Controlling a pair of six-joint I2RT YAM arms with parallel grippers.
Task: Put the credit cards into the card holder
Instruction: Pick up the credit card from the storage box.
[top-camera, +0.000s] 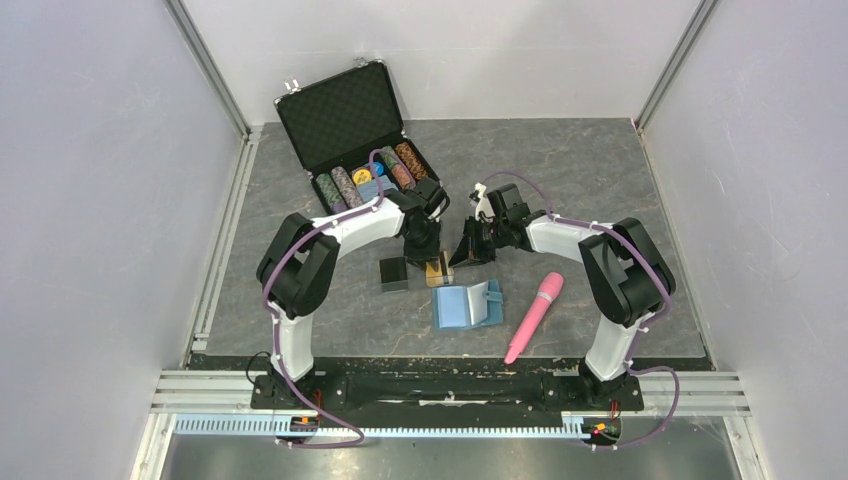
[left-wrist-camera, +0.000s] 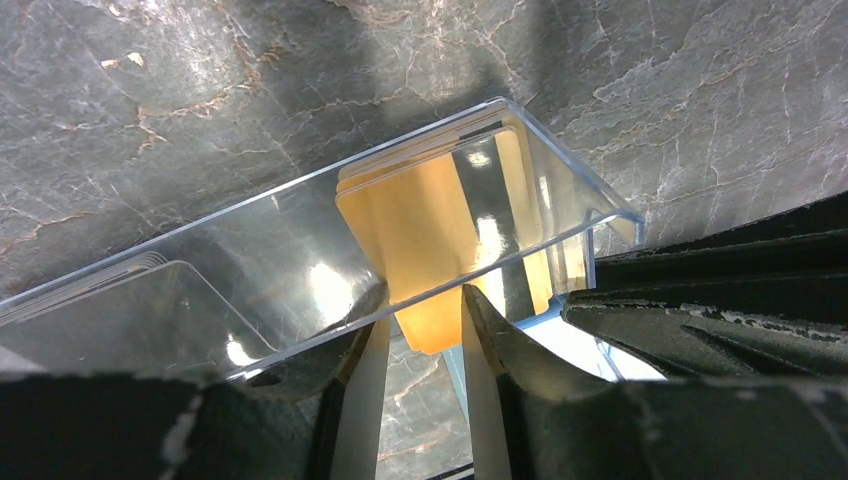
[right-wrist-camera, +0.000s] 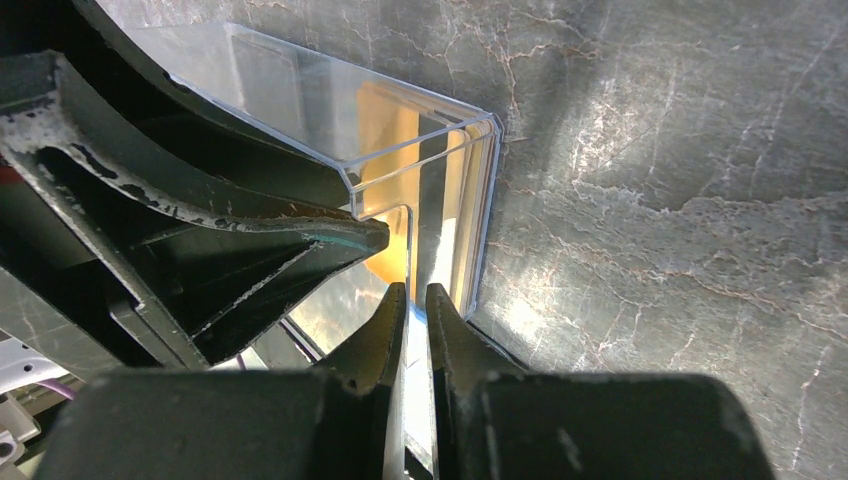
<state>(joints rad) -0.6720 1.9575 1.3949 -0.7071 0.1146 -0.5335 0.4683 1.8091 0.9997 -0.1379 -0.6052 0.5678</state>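
Top external view, entries by item.

- Card holder (top-camera: 465, 306): teal-blue wallet, lying open on the grey marbled worktop (top-camera: 600, 170). It sits just on the arm-base side of both pincers and touches neither.
- Credit cards (left-wrist-camera: 425, 225): a gold-orange stack, one with a dark stripe. They stand inside a clear plastic box (left-wrist-camera: 290, 235) on the worktop, just behind the card holder and between the two pincers.
- Left pincer (top-camera: 428, 257): comes down at the box from the left. In the left wrist view its fingers stand a narrow gap apart. The lower corner of the front gold card and the box's near wall show in that gap. Whether the pads touch either cannot be told.
- Right pincer (right-wrist-camera: 416, 300): comes in from the right. Its fingers are drawn almost together on the box's end wall, with the thin clear edge running between them.
- Dark box-like item (top-camera: 393, 272): sits in the left part of the clear box; what it holds cannot be told.
- Pink wand-shaped object (top-camera: 535, 316): lies right of the card holder.
- Black briefcase (top-camera: 340, 110): stands open at the back left, with rows of poker chips (top-camera: 375, 178) in its tray.
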